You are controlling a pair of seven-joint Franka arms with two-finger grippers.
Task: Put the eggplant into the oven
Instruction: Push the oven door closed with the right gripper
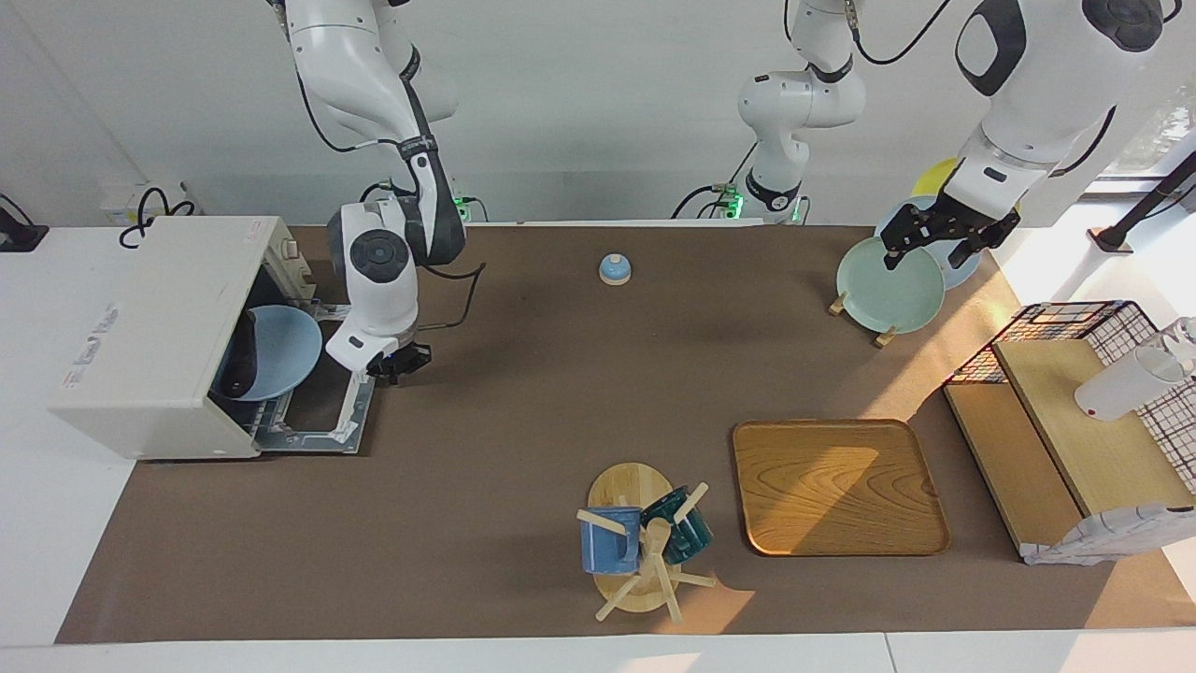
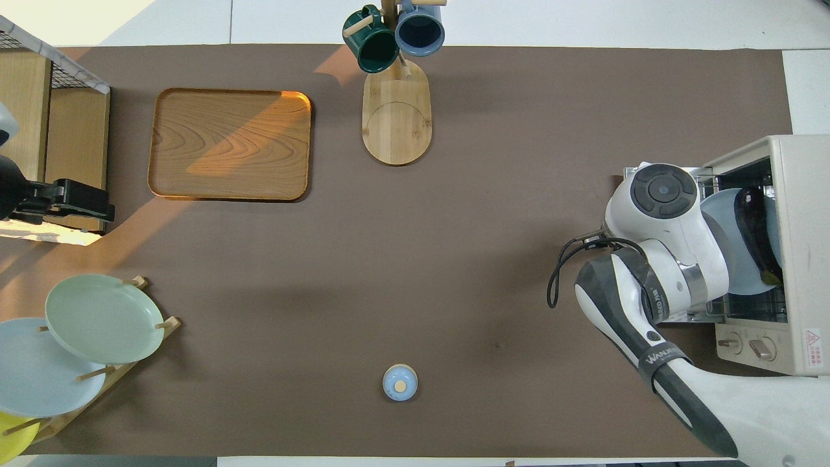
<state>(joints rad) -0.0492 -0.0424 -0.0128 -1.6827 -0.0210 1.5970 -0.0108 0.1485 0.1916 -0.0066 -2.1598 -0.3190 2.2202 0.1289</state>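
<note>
The oven (image 1: 159, 336) stands at the left of the facing view, at the right arm's end of the desk (image 1: 523, 393), with its door (image 1: 322, 411) dropped open. Inside it a blue plate (image 1: 276, 353) rests on the rack, part of it projecting past the opening. The eggplant (image 2: 755, 233) lies on that plate, within the oven cavity, seen at the right edge of the overhead view.

The right gripper (image 1: 397, 360) hangs just above the corner of the open door, at centre left of the facing view. Its jaws are closed together and hold nothing. The eggplant sits apart from them, deeper in the oven, with the plate's rim between.

The left gripper (image 1: 944, 245) is at the upper right of the facing view, over the green plate (image 1: 888, 285) standing in the plate rack. Its jaws are spread wide and hold nothing.

A small blue bell (image 1: 614, 269) sits at upper centre; a wooden tray (image 1: 836, 486) and a mug tree (image 1: 640, 542) occupy the lower part.
</note>
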